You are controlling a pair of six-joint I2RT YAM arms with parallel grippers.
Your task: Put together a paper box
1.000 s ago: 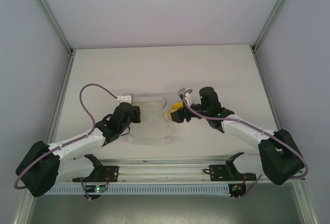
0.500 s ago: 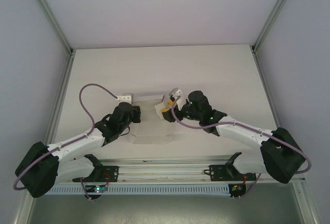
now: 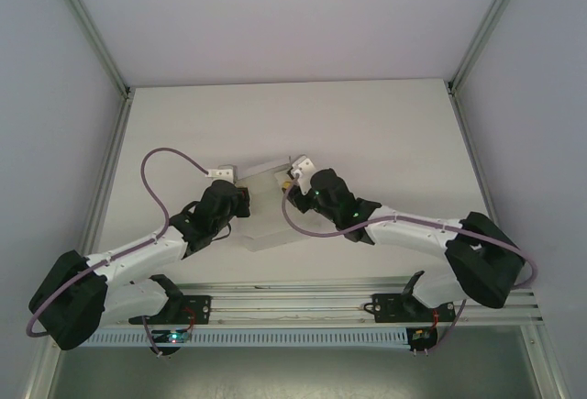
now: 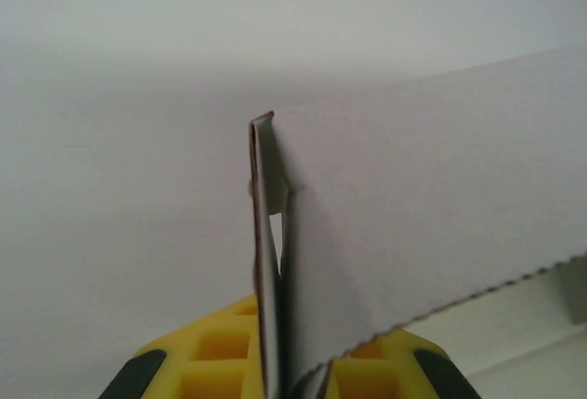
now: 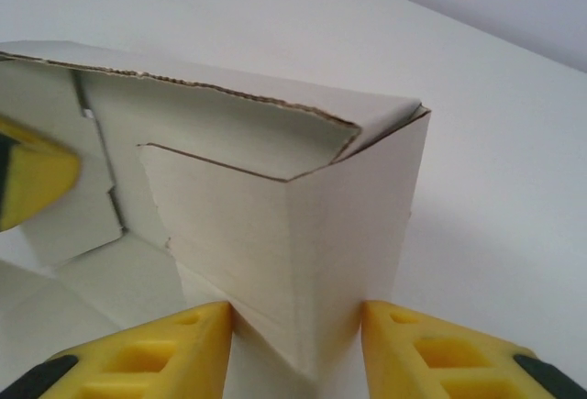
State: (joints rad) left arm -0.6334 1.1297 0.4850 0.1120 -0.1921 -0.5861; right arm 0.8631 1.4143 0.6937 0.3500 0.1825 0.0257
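At table point(image 3: 394, 133) centre, paper box point(image 3: 268, 220) standing half-folded. My left gripper point(image 4: 284, 367) clamping its wall; right gripper point(image 5: 295, 321) straddling corner, grip unclear. Squeezing harder risking crushed corner, buckled card.

You are looking at the paper box point(image 5: 220, 220) half raised on the white bench point(image 5: 495, 105) — white card, walls upright, its near vertical corner pointing straight at you. Your right gripper point(image 5: 295, 311) straddles that corner: its yellow jaws stand one on each side, each tip against a wall low down, pinching the corner between them. A top flap folds over the right end, and its raw brown edge runs leftwards along the upper rim. At the left edge, the left gripper's yellow pad point(image 5: 32, 174) sits by the box's inner side — contact there is hard to judge.
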